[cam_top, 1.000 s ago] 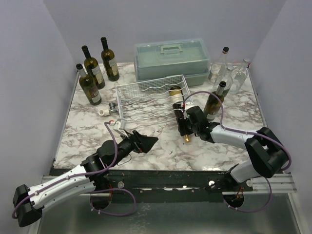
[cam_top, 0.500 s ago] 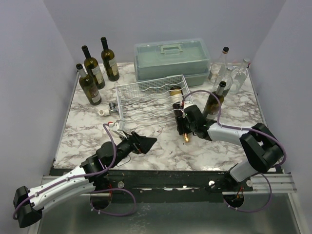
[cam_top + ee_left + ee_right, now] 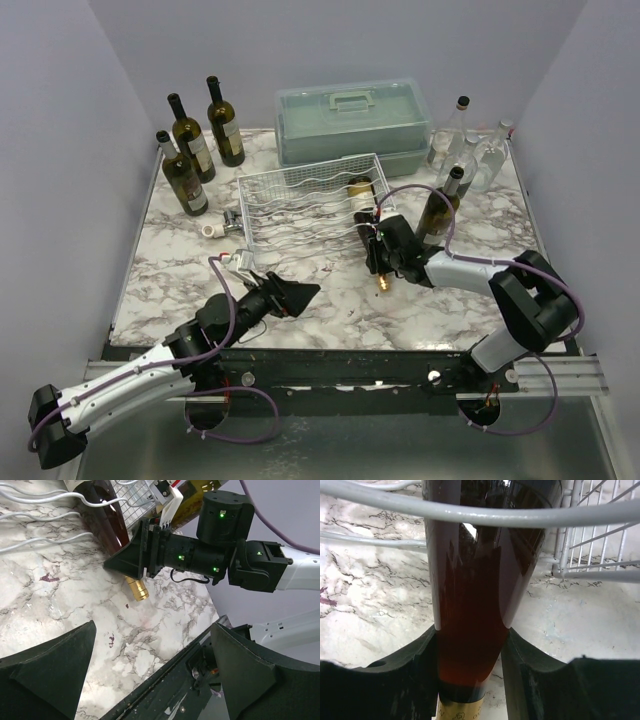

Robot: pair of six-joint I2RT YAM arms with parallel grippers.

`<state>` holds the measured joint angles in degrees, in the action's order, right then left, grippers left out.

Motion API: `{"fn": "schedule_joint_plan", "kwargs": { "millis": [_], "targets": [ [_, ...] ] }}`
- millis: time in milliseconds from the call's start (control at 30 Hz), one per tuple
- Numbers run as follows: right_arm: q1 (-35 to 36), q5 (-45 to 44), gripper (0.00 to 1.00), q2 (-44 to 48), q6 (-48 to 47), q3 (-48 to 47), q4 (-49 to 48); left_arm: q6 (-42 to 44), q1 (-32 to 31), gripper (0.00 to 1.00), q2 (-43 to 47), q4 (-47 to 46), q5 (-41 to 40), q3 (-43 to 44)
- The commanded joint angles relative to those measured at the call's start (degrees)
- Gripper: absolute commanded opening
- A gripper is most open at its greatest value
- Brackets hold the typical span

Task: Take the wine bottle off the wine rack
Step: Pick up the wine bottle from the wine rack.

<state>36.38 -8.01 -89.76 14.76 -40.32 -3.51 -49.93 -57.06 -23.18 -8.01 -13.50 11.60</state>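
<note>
Neck of wine bottle (image 3: 360,188) clamped in right pincer (image 3: 380,260), body in wine rack (image 3: 290,200) — left pincer (image 3: 302,293) spread, marbled surface (image 3: 330,305), pale walls (image 3: 60,150)

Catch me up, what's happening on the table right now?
The right gripper is closed on the neck of the wine bottle, which lies in a groove at the right side of the wine rack, its gold-capped neck poking out past the near edge. It has not been lifted off yet. The left gripper hangs open above the table, holding nothing.
</note>
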Motion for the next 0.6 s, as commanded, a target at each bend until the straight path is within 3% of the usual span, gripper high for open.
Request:
{"fn": "schedule_joint_plan", "kwargs": {
  "millis": [0,567],
  "targets": [
    [0.6,3.1,0.00,2.9,-1.1,-1.4,0.6,-0.6,0.4,0.98,1.8,-0.6,-1.2,-1.3],
    [0.6,6.7,0.00,15.8,-10.5,-2.6,15.6,1.0,0.5,0.98,1.1,-0.6,-1.5,-0.2]
  ]
}}
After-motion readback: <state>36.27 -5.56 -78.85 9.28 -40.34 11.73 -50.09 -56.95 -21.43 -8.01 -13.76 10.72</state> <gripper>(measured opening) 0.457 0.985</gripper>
